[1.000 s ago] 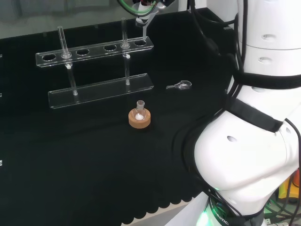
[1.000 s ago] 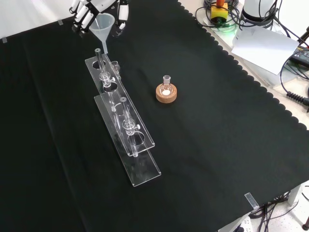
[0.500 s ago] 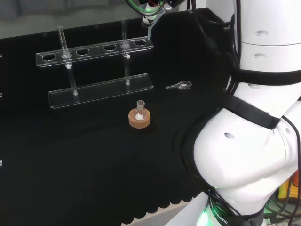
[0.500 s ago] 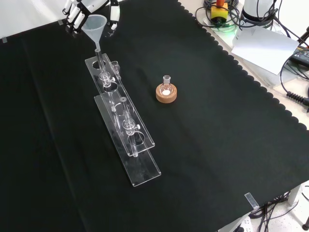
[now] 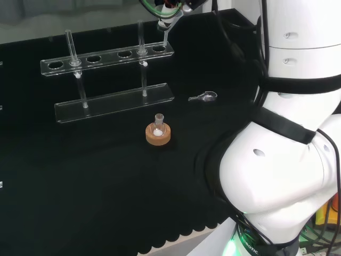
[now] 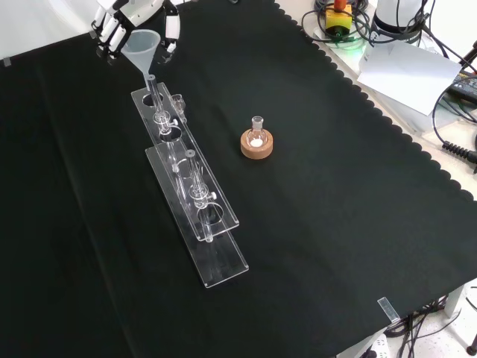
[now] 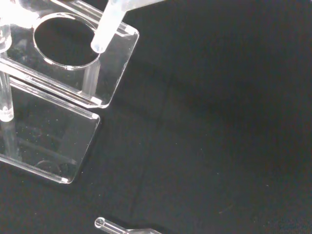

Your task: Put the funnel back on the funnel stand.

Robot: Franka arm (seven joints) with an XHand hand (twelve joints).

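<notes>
Change: hand and funnel sit a little further toward the top left of the front view than half a second ago; the funnel's tip is still close over the end hole of the stand.
Fingers: curled round the funnel's cone, holding it.
Funnel position: in the air at the far end of the stand in the front view, above the right-hand end hole in the head view; the wrist view shows the stem's tip at the rim of that round hole, not yet through it.
Funnel direction: long axis nearly upright, slightly tilted, wide mouth up, narrow stem down toward the stand.
Funnel material: cloudy translucent plastic, cone with a thin tube.
Stand material: clear plastic, two flat plates on thin posts, top plate with a row of round holes.
Flask: small, clear, some white in its bottom, seated in a cork ring, well apart from the stand.
Surface: black cloth with a scalloped edge.
</notes>
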